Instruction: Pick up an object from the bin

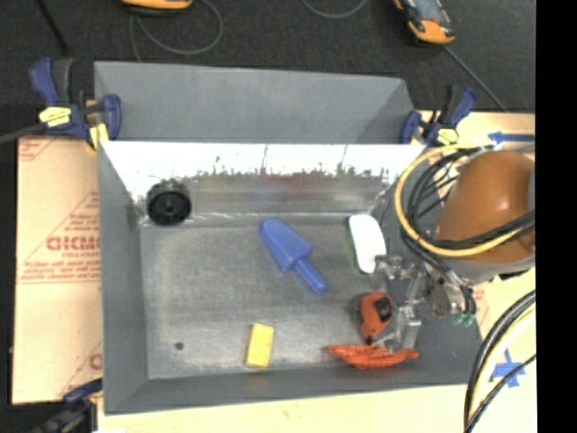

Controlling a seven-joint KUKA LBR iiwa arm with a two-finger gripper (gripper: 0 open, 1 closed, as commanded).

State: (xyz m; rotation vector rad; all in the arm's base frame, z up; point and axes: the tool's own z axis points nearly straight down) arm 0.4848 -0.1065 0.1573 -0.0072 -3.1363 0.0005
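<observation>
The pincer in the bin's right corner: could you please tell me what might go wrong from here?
The pincer sits among three close neighbours: a small orange and black thing, a flat red piece and a white piece. It might nudge one aside or catch two together. The flat red piece lies near the front wall of the bin, so a grab there could scrape the wall or slip off.

Grey metal bin [198, 287], floor contents: black disc [167, 204] at 10 o'clock; blue scoop [290, 253] central; white oblong [367, 242], 2; orange-black piece [374, 312], 4; red flat piece [370, 356], 5; yellow block [260, 345], 6.
</observation>
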